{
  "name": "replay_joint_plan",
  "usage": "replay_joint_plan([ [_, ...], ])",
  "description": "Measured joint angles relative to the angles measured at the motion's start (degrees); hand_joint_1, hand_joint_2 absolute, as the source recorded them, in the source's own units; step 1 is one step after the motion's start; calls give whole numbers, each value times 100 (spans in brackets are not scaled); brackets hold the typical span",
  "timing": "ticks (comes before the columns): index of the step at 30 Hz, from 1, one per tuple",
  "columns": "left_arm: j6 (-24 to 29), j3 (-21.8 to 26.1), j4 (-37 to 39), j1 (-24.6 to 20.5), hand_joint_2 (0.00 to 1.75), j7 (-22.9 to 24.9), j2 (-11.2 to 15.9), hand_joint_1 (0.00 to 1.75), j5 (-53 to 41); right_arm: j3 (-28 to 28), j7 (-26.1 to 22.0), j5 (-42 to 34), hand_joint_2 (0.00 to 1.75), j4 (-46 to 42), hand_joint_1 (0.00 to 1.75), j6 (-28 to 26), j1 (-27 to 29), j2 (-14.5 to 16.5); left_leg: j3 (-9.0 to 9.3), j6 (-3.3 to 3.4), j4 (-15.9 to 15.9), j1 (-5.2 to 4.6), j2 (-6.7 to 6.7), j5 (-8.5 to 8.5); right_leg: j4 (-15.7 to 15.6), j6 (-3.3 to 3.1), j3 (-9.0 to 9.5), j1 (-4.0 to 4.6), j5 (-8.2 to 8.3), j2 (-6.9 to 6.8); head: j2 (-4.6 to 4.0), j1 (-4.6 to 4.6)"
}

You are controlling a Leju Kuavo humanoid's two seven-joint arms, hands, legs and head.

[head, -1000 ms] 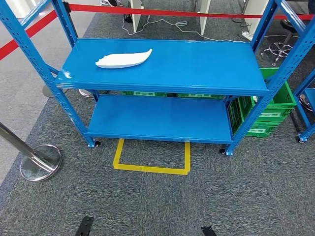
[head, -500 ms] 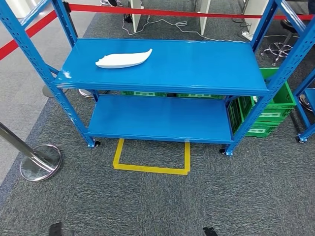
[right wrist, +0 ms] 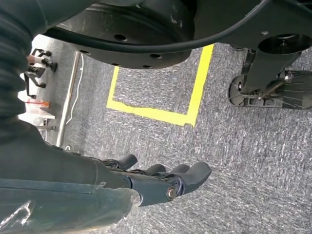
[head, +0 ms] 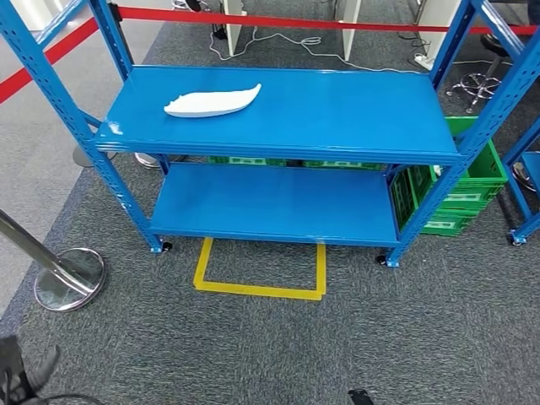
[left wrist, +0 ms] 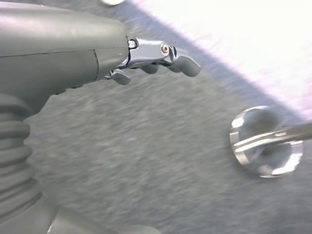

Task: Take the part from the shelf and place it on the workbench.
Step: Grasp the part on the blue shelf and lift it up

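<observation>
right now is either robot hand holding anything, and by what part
Nothing is held. The left robot hand and right robot hand hang over the carpet with nothing in them; the white part lies untouched on the shelf's top level.

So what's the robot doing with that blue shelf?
It is meant to fetch the white part, which lies on the top level of the blue shelf, toward its left end. Nothing is touching the part yet. The left hand is empty with its fingers out, over the grey carpet near a shiny post base. The right hand hangs empty over the carpet near yellow floor tape.
</observation>
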Motion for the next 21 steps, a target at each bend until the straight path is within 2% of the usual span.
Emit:
replay_joint_plan([
  [5, 162, -342, -160, -533, 175, -517, 171, 0, 47, -10, -31, 101, 175, 0, 0, 11, -11, -3, -1, 1, 0, 0, -1, 4, 0, -3, 0, 0, 5, 0, 0, -1],
  [8, 218, -682, -365, -851, 175, -628, 213, 0, 370, -13, -61, 184, 175, 0, 0, 17, -16, -11, -1, -1, 0, 0, 0, 6, 0, -5, -1, 0, 9, 5, 0, -1],
  [13, 531, -1676, -745, -1217, 175, -654, 213, 0, 902, -25, -69, 367, 175, 0, 0, 43, -25, -19, -2, 0, 1, 0, 0, 8, 0, -6, -4, 0, 10, 3, 0, -1],
  [21, 1031, -3443, -1075, -1996, 175, -242, 134, 0, 453, -27, 25, 604, 175, 0, 0, 84, -123, -24, -6, 0, 1, -2, 3, 17, -1, -4, -6, -2, 27, 14, 0, 0],
])
